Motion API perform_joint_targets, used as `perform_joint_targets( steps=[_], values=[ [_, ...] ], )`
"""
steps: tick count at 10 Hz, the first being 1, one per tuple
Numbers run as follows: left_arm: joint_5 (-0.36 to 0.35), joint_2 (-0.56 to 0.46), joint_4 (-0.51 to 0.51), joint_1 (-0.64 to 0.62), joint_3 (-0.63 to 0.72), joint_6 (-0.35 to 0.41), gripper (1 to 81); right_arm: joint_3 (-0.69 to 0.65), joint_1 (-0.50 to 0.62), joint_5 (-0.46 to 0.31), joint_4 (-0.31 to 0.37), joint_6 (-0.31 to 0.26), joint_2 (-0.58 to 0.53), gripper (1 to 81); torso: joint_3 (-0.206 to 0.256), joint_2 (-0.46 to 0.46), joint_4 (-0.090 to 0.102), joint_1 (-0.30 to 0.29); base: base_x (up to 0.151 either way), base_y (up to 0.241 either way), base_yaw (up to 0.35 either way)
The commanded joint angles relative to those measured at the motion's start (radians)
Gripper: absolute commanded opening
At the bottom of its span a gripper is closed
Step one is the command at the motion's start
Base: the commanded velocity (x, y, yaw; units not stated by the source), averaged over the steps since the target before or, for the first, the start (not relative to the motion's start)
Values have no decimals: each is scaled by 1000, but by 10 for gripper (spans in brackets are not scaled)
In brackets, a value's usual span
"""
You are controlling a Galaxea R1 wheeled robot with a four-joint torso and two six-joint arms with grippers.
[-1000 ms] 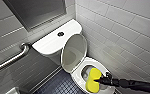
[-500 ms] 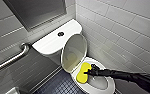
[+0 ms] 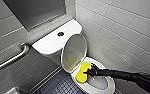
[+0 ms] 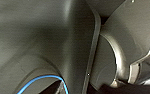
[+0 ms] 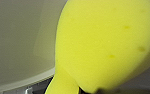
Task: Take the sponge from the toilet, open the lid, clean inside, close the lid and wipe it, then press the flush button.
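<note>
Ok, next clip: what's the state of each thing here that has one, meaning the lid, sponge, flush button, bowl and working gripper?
lid: raised, tilted back toward the tank
toilet: bowl uncovered
sponge: held at the bowl's rim, below the lid
right gripper: shut on the sponge
flush button: on the tank top, nothing touching it

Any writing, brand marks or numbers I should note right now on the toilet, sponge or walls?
None readable. The white glossy ceramic toilet tank, its small round dark flush button, the raised white oval lid, the bright yellow soft sponge and the grey wall tiles show no legible text, logo or number.
</note>
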Motion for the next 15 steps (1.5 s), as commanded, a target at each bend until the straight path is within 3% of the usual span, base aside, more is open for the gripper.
perform_joint_targets(
  steps=[1,6,10,15],
  values=[
    [84,4,-6,33,15,4,811,112,23,-36,6,29,-27,10,0,0,0,0,0,0,0],
    [84,3,-7,33,15,6,811,127,-112,-26,-13,29,-86,10,0,0,0,0,0,0,0],
    [84,3,-3,33,15,7,811,332,-177,48,-20,29,-326,10,0,0,0,0,0,0,0],
    [82,1,1,33,15,9,811,495,-255,68,-20,29,-530,10,0,0,0,0,0,0,0]
  ],
)
